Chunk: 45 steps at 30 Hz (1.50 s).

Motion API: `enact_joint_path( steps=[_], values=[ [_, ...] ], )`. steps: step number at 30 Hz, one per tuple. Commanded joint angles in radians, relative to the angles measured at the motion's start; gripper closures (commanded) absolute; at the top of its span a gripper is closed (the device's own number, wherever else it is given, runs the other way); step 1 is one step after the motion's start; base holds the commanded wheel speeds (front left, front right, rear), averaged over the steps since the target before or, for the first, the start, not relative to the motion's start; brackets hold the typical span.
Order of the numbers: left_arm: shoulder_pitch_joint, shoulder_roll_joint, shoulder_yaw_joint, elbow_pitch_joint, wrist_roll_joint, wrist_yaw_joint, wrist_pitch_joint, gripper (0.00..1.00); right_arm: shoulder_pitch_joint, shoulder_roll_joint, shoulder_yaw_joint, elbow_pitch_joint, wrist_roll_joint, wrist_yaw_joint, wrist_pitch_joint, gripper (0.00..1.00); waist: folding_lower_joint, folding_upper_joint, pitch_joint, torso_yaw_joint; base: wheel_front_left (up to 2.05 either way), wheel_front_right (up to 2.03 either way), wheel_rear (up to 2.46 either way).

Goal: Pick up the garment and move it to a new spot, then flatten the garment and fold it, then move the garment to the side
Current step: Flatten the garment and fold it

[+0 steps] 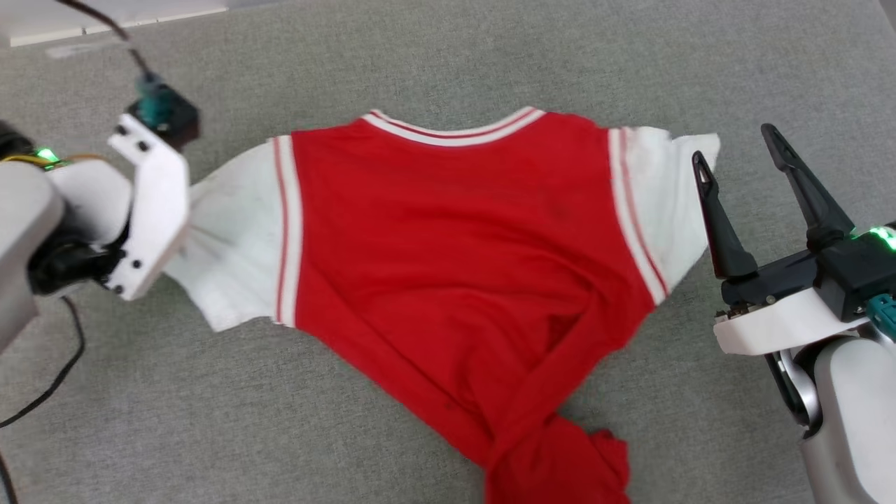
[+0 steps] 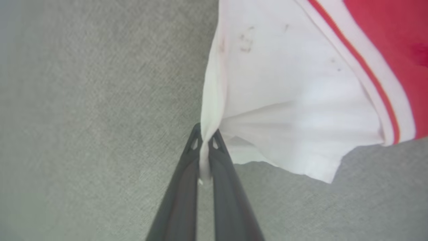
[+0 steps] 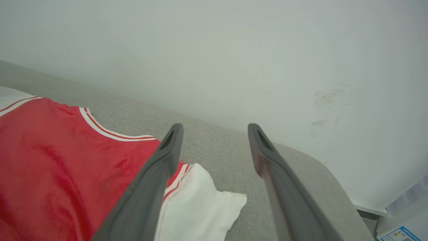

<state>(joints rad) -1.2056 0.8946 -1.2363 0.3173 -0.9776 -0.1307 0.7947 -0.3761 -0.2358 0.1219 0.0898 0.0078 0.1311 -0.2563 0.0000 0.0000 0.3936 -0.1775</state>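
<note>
Grey surface bore the garment mid-frame, hem bunched at the lower centre, with the left gripper clamped on one white sleeve and the right gripper open at the other, so flattening seemed in hand, needing that sleeve seized and drawn outward.

Pale grey forearms end in white brackets with dark screws. Green lights glow at the wrists, black cables trail, and the right gripper has long dark slotted fingers.
</note>
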Motion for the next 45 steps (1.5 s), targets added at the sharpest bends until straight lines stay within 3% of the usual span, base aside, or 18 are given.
enact_joint_path(
  steps=[1,6,7,8,13,24,35,36,37,45],
  values=[
    [0.029,0.015,0.004,0.024,-0.013,0.005,-0.012,1.00,0.008,0.001,0.002,-0.003,-0.006,-0.001,-0.005,0.00,0.0000,0.0000,0.003,0.000,0.00,0.00,0.00],
    [0.088,0.036,0.014,0.102,-0.053,0.026,-0.057,1.00,0.010,-0.003,0.004,-0.002,-0.010,-0.001,-0.005,0.00,0.0000,0.0000,0.010,-0.003,0.00,0.00,0.00],
    [0.098,0.032,0.021,0.113,-0.059,0.034,-0.074,0.31,0.011,-0.005,0.003,-0.001,-0.011,-0.001,-0.005,0.00,0.0000,0.0000,0.009,-0.002,0.00,0.00,0.00],
    [0.105,0.026,0.027,0.123,-0.064,0.040,-0.093,0.00,0.012,-0.006,0.002,0.000,-0.010,-0.001,-0.005,0.00,0.0000,0.0000,0.008,-0.001,0.00,0.00,0.00],
    [0.066,0.010,0.054,0.130,-0.063,0.035,-0.144,0.00,0.024,-0.011,-0.007,0.002,-0.012,-0.001,0.002,0.00,0.0000,0.0000,-0.010,0.014,0.00,0.00,0.00],
    [-0.029,0.058,0.071,0.096,-0.066,0.023,-0.071,0.00,0.015,-0.015,0.007,-0.007,-0.016,-0.001,0.004,0.00,0.0000,0.0000,-0.008,0.012,0.00,0.00,0.00],
    [0.080,0.025,0.022,0.136,-0.117,0.032,-0.007,0.00,-0.011,0.001,0.005,-0.006,-0.023,-0.001,0.000,0.00,0.0000,0.0000,0.046,-0.026,0.00,0.00,0.00],
    [0.086,0.023,0.016,0.135,-0.110,0.029,-0.013,0.62,-0.012,0.001,0.005,-0.004,-0.023,-0.001,0.000,0.00,0.0000,0.0000,0.045,-0.028,0.00,0.00,0.00],
    [0.093,0.021,0.013,0.133,-0.113,0.026,-0.019,1.00,-0.011,-0.001,0.002,-0.001,-0.023,-0.001,-0.001,0.00,0.0000,0.0000,0.043,-0.029,0.00,0.00,0.00],
    [0.049,0.053,0.038,0.082,-0.088,0.013,-0.099,1.00,-0.051,-0.052,-0.033,0.010,-0.022,-0.001,0.014,0.00,0.0000,0.0000,-0.011,-0.002,0.00,0.00,0.00]
  ],
)
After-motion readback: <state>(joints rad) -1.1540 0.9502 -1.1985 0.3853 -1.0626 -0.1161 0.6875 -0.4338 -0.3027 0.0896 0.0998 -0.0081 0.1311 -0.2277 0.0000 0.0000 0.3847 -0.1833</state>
